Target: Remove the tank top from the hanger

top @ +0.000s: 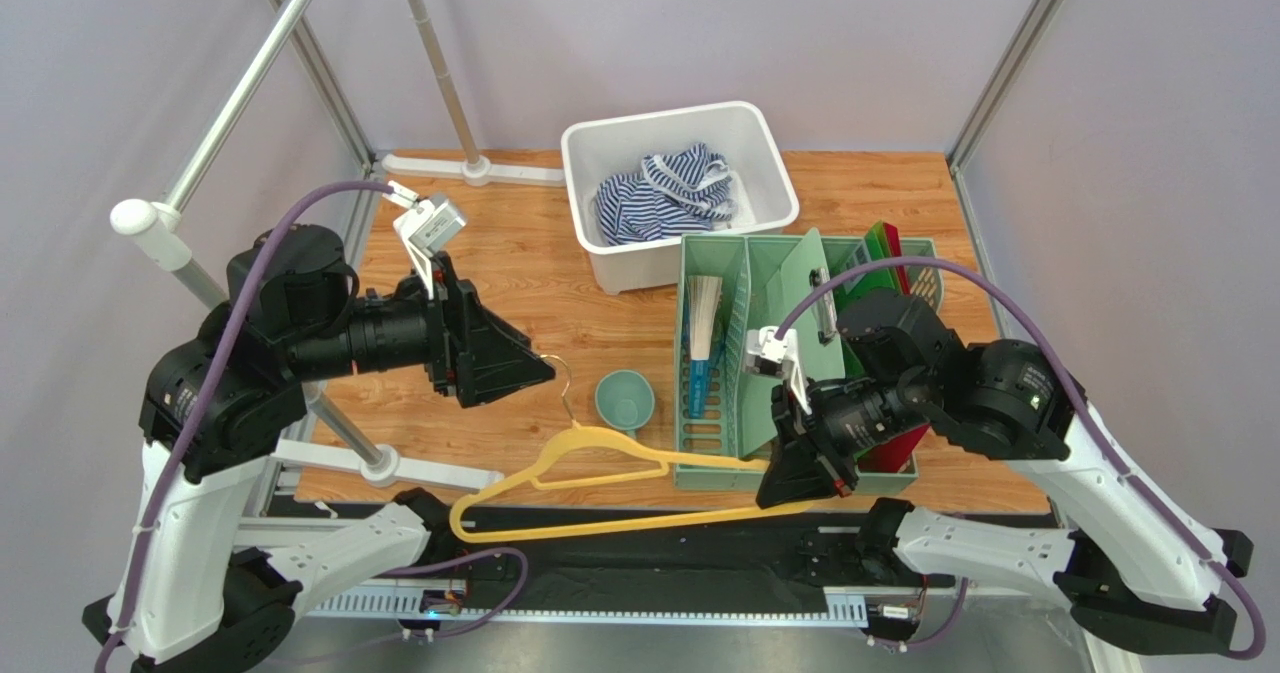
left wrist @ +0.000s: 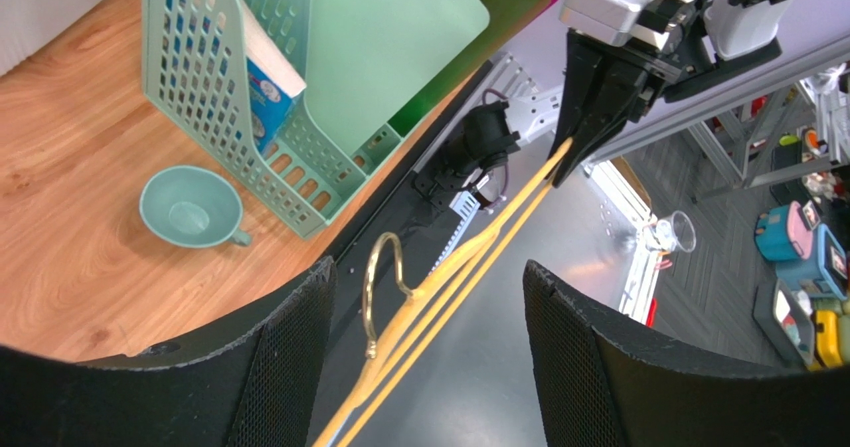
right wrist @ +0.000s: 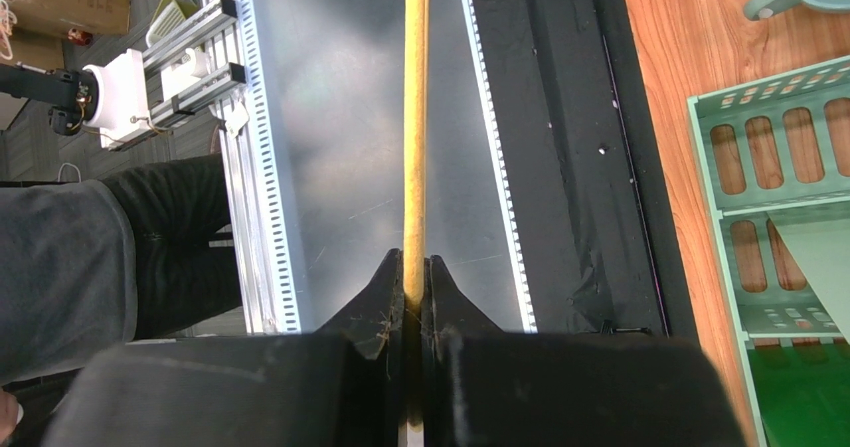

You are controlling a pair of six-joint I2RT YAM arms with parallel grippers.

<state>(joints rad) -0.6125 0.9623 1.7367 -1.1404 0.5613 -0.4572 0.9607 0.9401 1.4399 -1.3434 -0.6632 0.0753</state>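
Yellow hanger [top: 583, 441]: right gripper [top: 784, 493] clamped on its end; left gripper [top: 541, 370] spread apart. Striped tank top [top: 661, 193] in white bin [top: 676, 262]. Wooden table [top: 511, 276], grey walls [top: 676, 28].

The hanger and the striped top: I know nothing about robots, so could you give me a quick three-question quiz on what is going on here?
1. True or false: the tank top is on the hanger.
2. Fill in: the left claw has its jaws ____.
3. Which claw pinches the hanger? A. left claw B. right claw C. both

Key:
1. False. It lies in the white bin.
2. Open, holding nothing.
3. B. It is shut on the hanger's end.
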